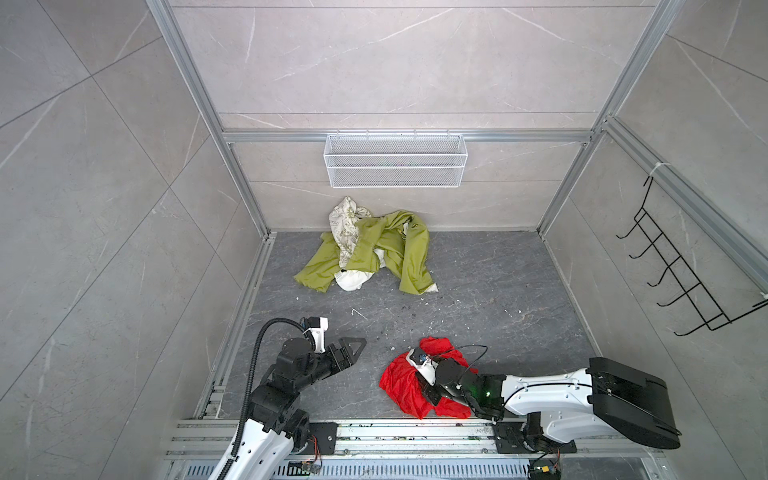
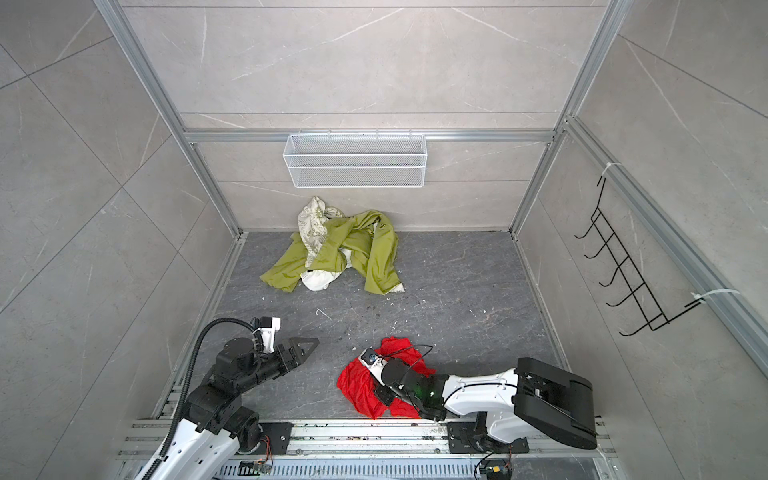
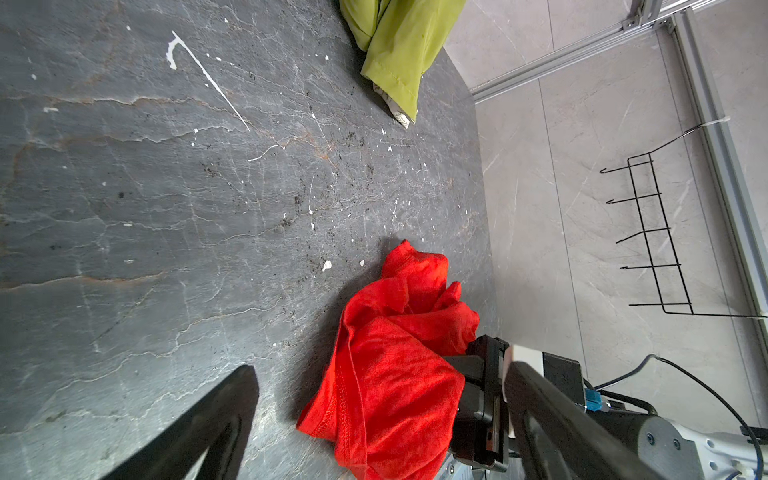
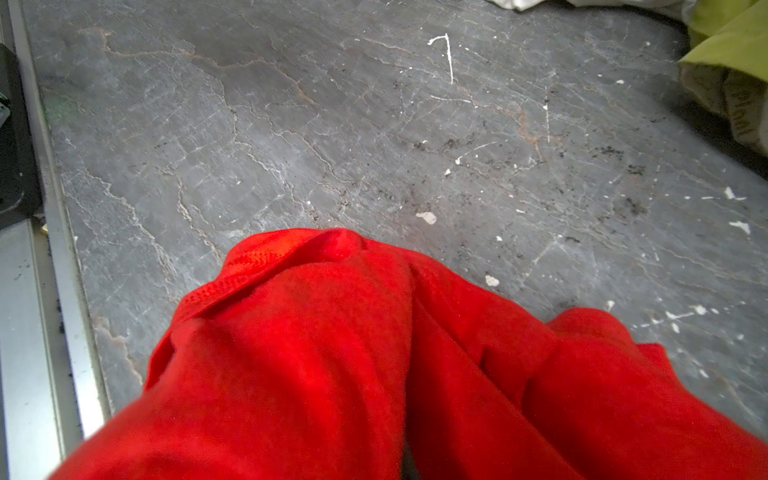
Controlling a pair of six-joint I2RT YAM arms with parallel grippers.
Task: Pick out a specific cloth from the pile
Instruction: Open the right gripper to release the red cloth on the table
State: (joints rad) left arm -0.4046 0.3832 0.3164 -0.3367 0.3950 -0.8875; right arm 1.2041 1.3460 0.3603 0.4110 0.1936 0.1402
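Note:
The bright red cloth is bunched at the front right of the dark floor, well apart from the pile by the back wall. My right gripper is shut on the red cloth, which drapes over its jaws and hides the fingers in the right wrist view. My left gripper stands open at the front left, a short way left of the cloth, holding nothing. An end of the olive-green cloth shows in both wrist views.
A white wire basket hangs on the back wall above the pile. A black wire hook rack is fixed to the right wall. Aluminium rails run along the front edge. White specks litter the slate floor.

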